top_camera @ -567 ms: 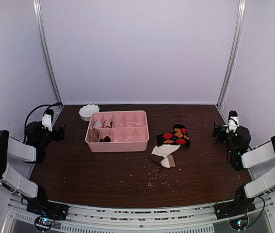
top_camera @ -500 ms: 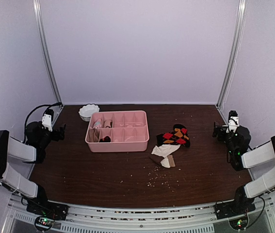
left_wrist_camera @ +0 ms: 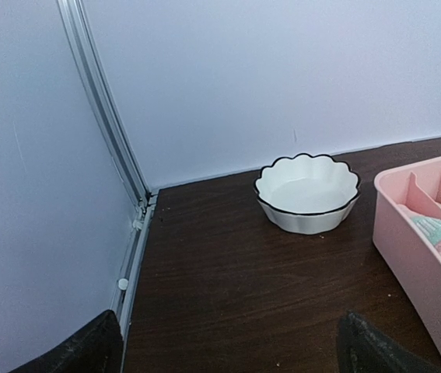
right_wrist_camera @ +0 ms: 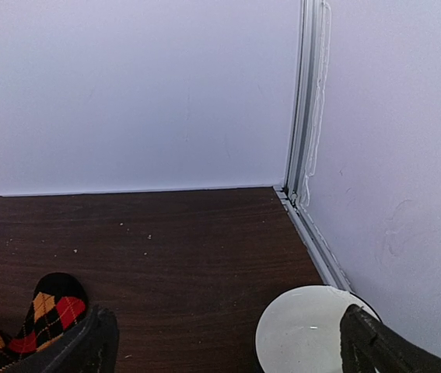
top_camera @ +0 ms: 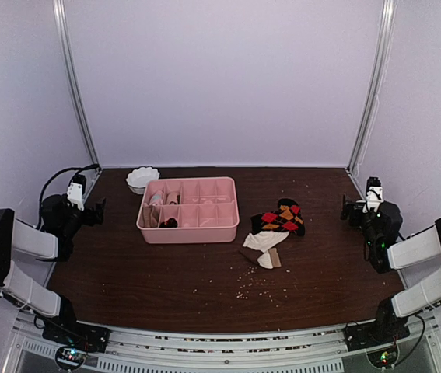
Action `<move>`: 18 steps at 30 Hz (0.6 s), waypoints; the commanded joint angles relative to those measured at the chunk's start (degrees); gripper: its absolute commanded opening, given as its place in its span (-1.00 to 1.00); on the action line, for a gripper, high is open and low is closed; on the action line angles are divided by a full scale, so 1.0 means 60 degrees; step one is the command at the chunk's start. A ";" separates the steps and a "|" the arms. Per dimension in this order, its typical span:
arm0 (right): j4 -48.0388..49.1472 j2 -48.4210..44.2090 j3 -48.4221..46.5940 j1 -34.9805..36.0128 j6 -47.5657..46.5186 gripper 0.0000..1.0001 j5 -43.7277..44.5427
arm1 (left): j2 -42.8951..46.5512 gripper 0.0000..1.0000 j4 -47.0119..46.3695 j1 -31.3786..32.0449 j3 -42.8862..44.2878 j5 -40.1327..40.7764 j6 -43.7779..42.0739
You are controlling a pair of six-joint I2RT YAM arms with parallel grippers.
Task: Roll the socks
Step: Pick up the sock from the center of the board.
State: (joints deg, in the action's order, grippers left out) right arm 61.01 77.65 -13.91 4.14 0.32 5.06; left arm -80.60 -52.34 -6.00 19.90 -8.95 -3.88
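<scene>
While both arms stay folded back at the counter's (top_camera: 166, 272) sides, the left arm (top_camera: 27, 239) toward the far-left corner and the right arm (top_camera: 413, 250) at the right edge, the left jaws and right jaws stand wide apart, empty. The black argyle socks (top_camera: 281, 217) and cream-white socks (top_camera: 265, 242) lie heaped together right of centre, near the pink compartment tray (top_camera: 189, 211).

Dark wood-grain desk (top_camera: 166, 272). Pink tray (top_camera: 189, 231) with compartments, left of centre. Small white scalloped bowl (top_camera: 142, 179) with dark rim, upright, just beyond the tray's far-left corner, apart from it. Pale crumbs (top_camera: 253, 284) scattered toward the near edge. Round white disc (right_wrist_camera: 313, 330) by the right wall.
</scene>
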 commanded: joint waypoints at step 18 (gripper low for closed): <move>-1.0475 -0.3018 -0.4445 0.2085 0.1931 0.99 0.0003 | 0.0789 0.96 1.3212 0.0107 0.6786 -0.2999 -0.2898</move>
State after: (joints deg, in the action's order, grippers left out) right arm 11.00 60.60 -39.83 6.15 14.50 4.34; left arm -76.05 11.64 -6.00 58.04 -19.51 -14.68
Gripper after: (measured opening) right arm 0.997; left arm 0.978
